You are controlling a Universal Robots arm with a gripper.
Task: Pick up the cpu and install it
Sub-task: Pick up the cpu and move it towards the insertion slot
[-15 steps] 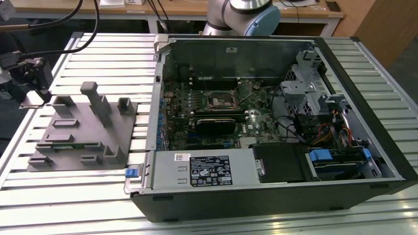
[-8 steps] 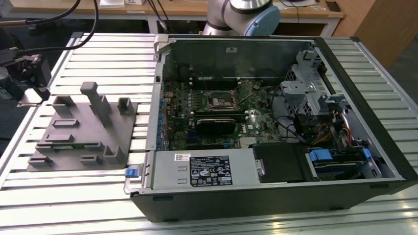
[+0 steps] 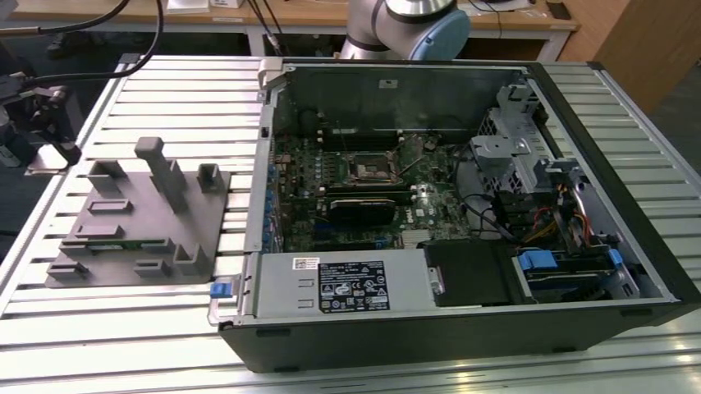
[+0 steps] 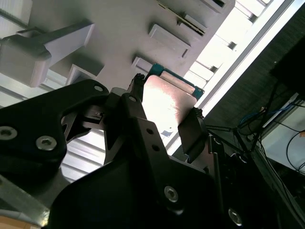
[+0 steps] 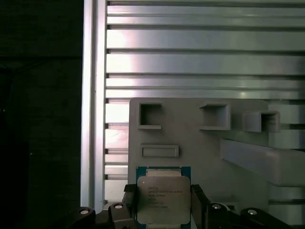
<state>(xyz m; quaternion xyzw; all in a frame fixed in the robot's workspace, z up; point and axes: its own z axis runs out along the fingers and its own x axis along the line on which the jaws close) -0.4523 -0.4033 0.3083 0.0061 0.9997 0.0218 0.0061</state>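
Slatted table [image 5: 200, 43] is left open beyond the grey holder's [image 5: 190, 138] edge; over the holder, the cpu [image 5: 163, 200] is pinched on 2 sides by the gripper [image 5: 163, 194].

A slatted aluminium table [image 3: 164, 90] (pale, catching glare), a wooden desk [image 3: 307, 18] beyond, dark floor [image 3: 11, 205] alongside.

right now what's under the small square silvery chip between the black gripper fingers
The grey plastic holder lies below the silvery square cpu, on the slatted metal table. The patch right beneath the chip is covered.
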